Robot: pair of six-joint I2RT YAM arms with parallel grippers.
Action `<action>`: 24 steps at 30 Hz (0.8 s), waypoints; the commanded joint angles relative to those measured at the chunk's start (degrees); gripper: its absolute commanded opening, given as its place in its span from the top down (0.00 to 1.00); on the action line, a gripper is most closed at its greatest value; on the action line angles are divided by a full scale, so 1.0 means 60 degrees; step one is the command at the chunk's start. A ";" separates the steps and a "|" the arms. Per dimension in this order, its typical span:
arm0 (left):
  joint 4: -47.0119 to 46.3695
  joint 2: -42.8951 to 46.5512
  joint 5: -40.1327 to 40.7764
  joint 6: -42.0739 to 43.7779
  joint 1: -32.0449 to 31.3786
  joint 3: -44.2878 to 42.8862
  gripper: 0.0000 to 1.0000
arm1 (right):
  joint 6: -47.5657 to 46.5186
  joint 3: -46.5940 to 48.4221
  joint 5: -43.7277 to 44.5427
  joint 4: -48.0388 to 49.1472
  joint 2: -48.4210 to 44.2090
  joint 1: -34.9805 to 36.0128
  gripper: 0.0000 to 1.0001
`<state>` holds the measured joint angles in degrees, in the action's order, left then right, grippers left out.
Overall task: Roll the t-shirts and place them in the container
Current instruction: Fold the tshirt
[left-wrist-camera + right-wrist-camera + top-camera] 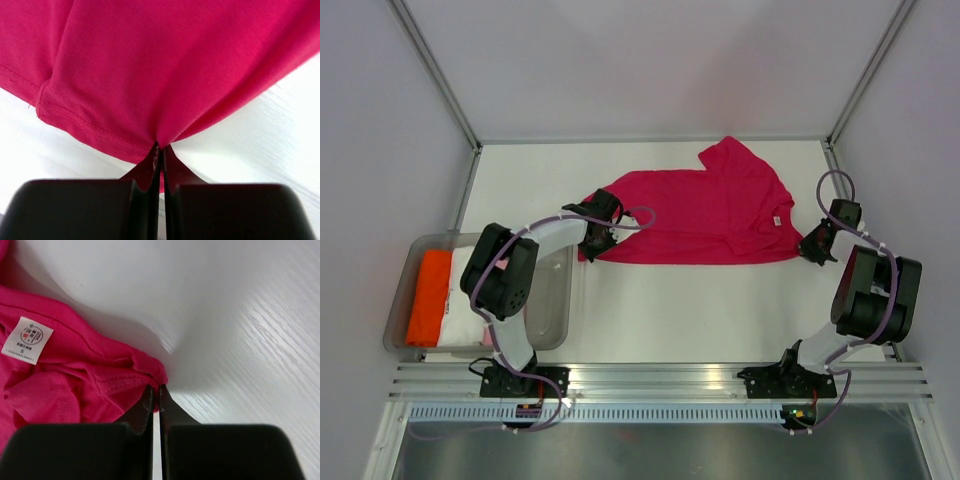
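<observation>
The magenta-red t-shirt [720, 215] is one plain deep pink-red all over, its hem stitched in the same colour. Its neck label [27, 339] is white with a small red mark and dark print. The clear greyish bin [556, 312] shows an orange t-shirt [428, 297] and a white t-shirt [460, 318]. The table [670, 310] is plain white. The left gripper [160, 150] and right gripper [156, 392] have black fingers; the arms [865, 295] are black and white, with purplish cables [835, 180]

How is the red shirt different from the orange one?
The red shirt lies spread on the table; the orange shirt sits folded in the bin. The left pincer and right pincer grip the red shirt; neither holds the orange shirt. Both are plain cloth.
</observation>
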<state>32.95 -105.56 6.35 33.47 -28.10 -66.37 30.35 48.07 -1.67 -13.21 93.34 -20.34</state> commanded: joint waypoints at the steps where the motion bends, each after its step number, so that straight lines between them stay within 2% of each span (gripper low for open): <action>1: 0.0030 0.0715 -0.0457 -0.0028 -0.0005 0.0294 0.98 | 0.0493 -0.0862 0.0731 -0.0332 -0.0845 -0.0271 1.00; 5: 0.0380 0.1594 -0.1012 0.0207 0.0010 0.0777 0.98 | 0.0816 -0.1274 0.1157 -0.0814 -0.2765 -0.0901 1.00; 8: 0.1242 0.2238 -0.1554 0.0120 -0.0005 0.0866 0.98 | 0.0889 -0.1114 0.1318 -0.1619 -0.3967 -0.1034 1.00; 12: 0.1583 0.3146 -0.2273 0.0206 -0.0122 0.1611 0.98 | 0.1065 -0.1273 0.1362 -0.2629 -0.5547 -0.1034 1.00; 16: 0.1861 0.3603 -0.2464 0.0207 -0.0472 0.2184 0.98 | 0.1050 -0.1625 0.1597 -0.3421 -0.6429 -0.1049 1.00; 22: 0.2535 0.3882 -0.3385 0.0426 -0.0751 0.2477 0.98 | 0.1665 -0.2824 0.1054 -0.3921 -0.7426 -0.1049 1.00; 23: 0.2637 0.3853 -0.3503 0.0485 -0.0766 0.2477 0.93 | 0.1782 -0.2885 0.1229 -0.3921 -0.7615 -0.1049 0.96; 24: 0.2769 0.3795 -0.3606 0.0558 -0.0781 0.2463 0.81 | 0.1884 -0.2842 0.1419 -0.3993 -0.7661 -0.1049 0.91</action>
<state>45.65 -84.31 -10.48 34.35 -32.32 -51.59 38.48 31.59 4.51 -34.89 49.52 -26.17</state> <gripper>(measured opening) 0.119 0.062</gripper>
